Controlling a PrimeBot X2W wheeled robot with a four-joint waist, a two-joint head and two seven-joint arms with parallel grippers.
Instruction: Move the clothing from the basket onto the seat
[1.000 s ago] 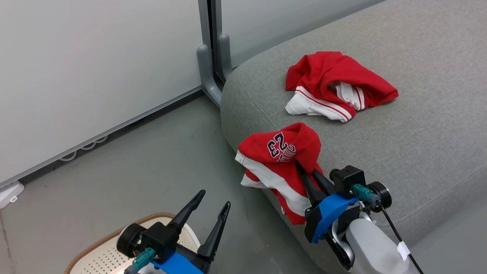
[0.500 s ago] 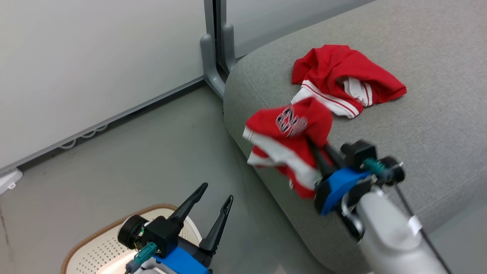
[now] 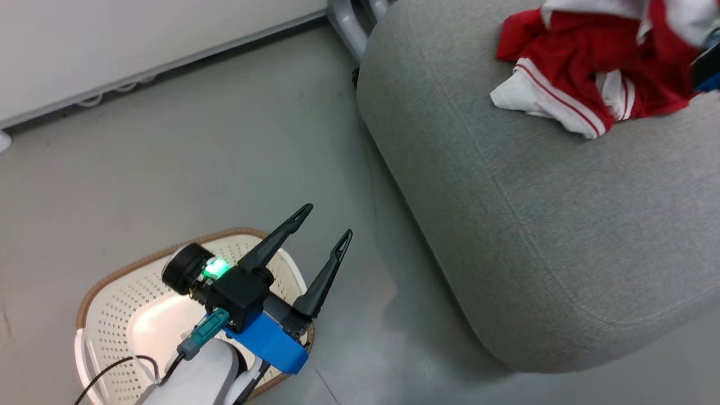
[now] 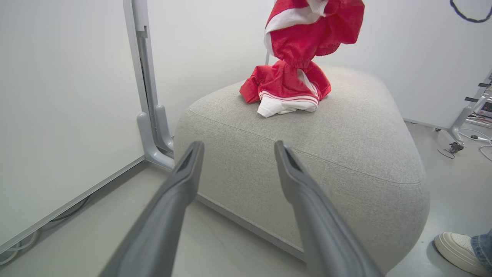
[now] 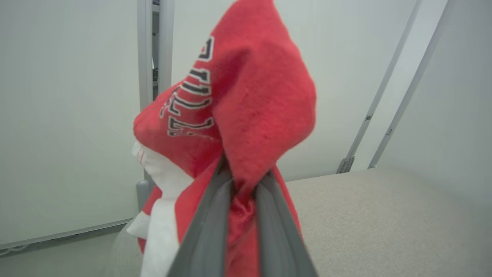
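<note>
One red garment with white striped trim (image 3: 568,73) lies crumpled on the grey seat (image 3: 534,225). My right gripper (image 5: 246,181) is shut on the other red garment (image 5: 246,96), which bears dark lettering. In the left wrist view it hangs (image 4: 311,27) just above the lying garment (image 4: 286,90). The cream perforated basket (image 3: 169,250) with a brown rim sits on the floor at the lower left, partly hidden by my left arm; its visible floor holds no clothing. My left gripper (image 3: 327,220) hovers open over the basket's right rim, its fingers (image 4: 192,161) pointing at the seat.
A grey metal post foot (image 4: 153,134) and white wall panels stand left of the seat (image 4: 307,154). A person's white shoe (image 4: 457,246) rests on the floor by the seat's right side. Grey floor lies between basket and seat.
The head camera has tilted down and turned. My right gripper has carried the lettered garment up from the seat's front edge to above the first garment. The left gripper stays open over the basket.
</note>
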